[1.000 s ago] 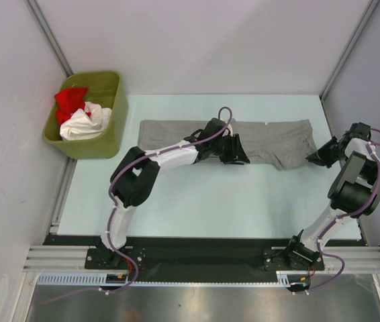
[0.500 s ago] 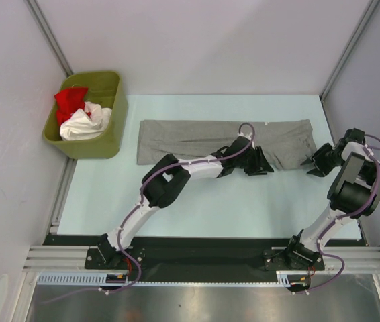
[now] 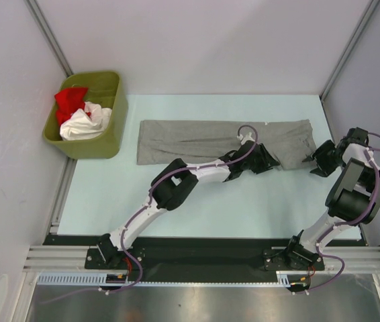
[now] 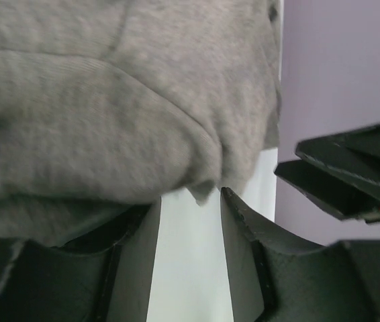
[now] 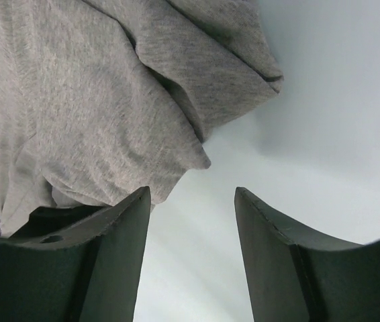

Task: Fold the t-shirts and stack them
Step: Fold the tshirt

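Note:
A heather-grey t-shirt [image 3: 197, 137] lies folded into a long strip across the far half of the table. My left gripper [image 3: 275, 163] is stretched out to the strip's near right corner. In the left wrist view the left gripper [image 4: 190, 198] is open, bare table shows between the fingers, and a corner of the grey t-shirt [image 4: 109, 100] hangs just at the tips. My right gripper [image 3: 309, 159] sits at the strip's right end. It is open [image 5: 190, 191], with the grey t-shirt [image 5: 76, 100] beside its left finger and nothing held.
An olive-green bin [image 3: 109, 137] stands off the table's far left corner, holding a crumpled red t-shirt [image 3: 69, 100] and a white t-shirt [image 3: 86, 124]. Grey walls close in the left, right and back. The right gripper's black fingers [image 4: 344, 181] show in the left wrist view.
The left arm has reached right along the shirt's near edge, from its middle to its right corner. The right jaws have opened wide and stayed at the shirt's right end.

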Tool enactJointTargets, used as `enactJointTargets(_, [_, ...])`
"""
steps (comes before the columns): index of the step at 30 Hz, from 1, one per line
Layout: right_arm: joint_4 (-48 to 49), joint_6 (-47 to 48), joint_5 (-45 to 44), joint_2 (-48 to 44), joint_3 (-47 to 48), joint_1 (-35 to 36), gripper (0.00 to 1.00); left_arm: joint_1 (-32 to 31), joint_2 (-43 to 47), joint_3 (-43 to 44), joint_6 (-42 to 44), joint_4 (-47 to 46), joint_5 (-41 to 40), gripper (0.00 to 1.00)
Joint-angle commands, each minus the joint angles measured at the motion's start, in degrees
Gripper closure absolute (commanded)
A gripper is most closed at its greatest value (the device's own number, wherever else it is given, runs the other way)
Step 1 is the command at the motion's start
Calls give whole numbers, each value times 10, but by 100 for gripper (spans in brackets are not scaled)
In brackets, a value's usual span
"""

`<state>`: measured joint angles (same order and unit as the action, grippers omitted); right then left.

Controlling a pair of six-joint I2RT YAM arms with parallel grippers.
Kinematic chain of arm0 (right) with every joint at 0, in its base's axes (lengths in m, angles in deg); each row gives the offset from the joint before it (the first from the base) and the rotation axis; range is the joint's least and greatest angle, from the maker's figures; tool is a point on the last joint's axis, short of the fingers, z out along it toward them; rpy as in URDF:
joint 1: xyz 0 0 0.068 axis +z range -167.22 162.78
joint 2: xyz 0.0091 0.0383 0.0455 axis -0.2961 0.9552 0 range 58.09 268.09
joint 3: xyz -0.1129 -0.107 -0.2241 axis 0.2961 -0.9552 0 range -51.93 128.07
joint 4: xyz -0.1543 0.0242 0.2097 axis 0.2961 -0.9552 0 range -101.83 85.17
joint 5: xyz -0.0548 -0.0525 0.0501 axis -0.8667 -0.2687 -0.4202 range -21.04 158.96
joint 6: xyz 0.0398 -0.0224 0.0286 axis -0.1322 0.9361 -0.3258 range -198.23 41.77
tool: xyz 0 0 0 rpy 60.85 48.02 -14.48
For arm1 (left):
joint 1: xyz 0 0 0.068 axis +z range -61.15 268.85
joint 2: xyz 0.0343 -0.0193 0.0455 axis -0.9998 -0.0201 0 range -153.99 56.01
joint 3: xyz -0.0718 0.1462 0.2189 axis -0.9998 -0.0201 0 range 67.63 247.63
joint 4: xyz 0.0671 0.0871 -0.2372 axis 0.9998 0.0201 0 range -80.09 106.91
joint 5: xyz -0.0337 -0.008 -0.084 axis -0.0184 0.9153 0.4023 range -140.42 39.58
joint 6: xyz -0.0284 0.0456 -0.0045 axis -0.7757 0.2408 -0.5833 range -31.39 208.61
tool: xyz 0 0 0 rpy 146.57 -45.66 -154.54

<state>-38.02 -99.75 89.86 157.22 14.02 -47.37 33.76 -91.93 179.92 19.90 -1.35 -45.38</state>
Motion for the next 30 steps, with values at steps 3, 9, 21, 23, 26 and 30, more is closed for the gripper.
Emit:
enactJointTargets(3, [17, -5, 12, -25, 6, -8, 41, -12, -26, 52, -55, 6, -49, 55])
enactJointTargets(9, [20, -4, 20, -20, 2, -9, 41, -30, -40, 71, -72, 5, -68, 55])
enactJointTargets(21, [21, 18, 19, -3, -9, -21, 47, -28, -43, 77, -87, 0, -56, 78])
enactJointTargets(23, [27, 20, 29, 1, -9, -21, 53, -27, -36, 75, -83, 3, -43, 85])
enactJointTargets(26, [30, 22, 32, 4, -10, -17, 67, -27, -24, 70, -69, 8, -42, 91])
enactJointTargets(30, [37, 25, 25, 11, -13, -14, 67, -25, -8, 62, -56, 14, -41, 100])
